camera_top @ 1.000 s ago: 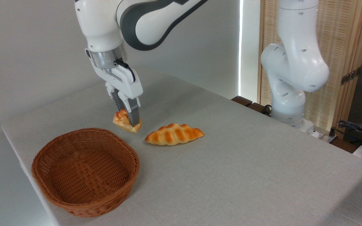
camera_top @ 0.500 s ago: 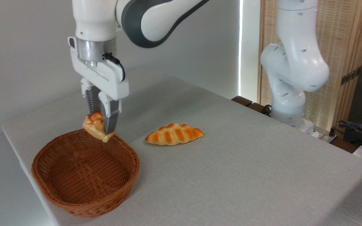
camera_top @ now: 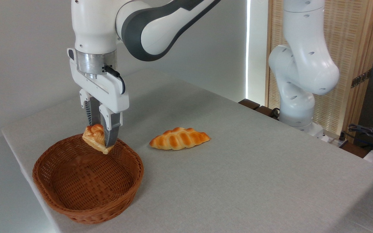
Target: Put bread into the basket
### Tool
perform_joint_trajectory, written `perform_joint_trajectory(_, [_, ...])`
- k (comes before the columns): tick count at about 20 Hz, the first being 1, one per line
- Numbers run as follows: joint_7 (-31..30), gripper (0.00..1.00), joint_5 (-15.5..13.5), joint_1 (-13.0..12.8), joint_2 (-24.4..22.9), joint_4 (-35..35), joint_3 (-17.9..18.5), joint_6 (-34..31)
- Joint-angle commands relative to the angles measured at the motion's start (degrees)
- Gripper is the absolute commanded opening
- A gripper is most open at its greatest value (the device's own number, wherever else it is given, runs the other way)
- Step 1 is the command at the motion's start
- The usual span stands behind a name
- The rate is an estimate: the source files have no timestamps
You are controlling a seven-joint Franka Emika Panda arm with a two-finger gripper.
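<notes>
My gripper (camera_top: 102,140) is opening around the bread (camera_top: 95,137), a small golden-orange pastry with a ridged top and a pale underside. It hangs tilted over the far rim of the basket (camera_top: 60,207), a round reddish-brown wicker bowl near the table's front left corner. The pastry sits just above the basket's inside, not touching the weave. The near finger (camera_top: 111,134) covers part of the pastry's right side.
A longer braided golden loaf (camera_top: 179,138) lies on the grey tablecloth right of the basket. The arm's white base (camera_top: 298,97) stands at the table's far right edge, with cables (camera_top: 367,131) beyond. The table's left edge runs close to the basket.
The gripper carried the bread up off the table and leftward, then lowered slightly; it now hangs over the basket's far rim. The braided loaf and basket stayed put.
</notes>
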Motion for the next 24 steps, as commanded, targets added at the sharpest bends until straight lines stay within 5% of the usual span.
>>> perform_joint_trajectory(1, [0.69,1.0,-0.54,-0.46,0.6,0.84,0.32,0.22])
perform_joint_trajectory(8, [0.51,1.0,-0.46,-0.45,-0.1,0.84,0.76,-0.48])
perform_joint_trajectory(16, [1.21,1.0,2.97,-0.37,-3.36,1.01,1.03,-14.27])
perform_joint_trajectory(20, [1.3,1.0,3.06,-0.45,-4.15,1.01,1.03,-15.07])
perform_joint_trajectory(24, [7.34,1.0,2.97,-0.37,-5.64,1.01,2.86,-14.99])
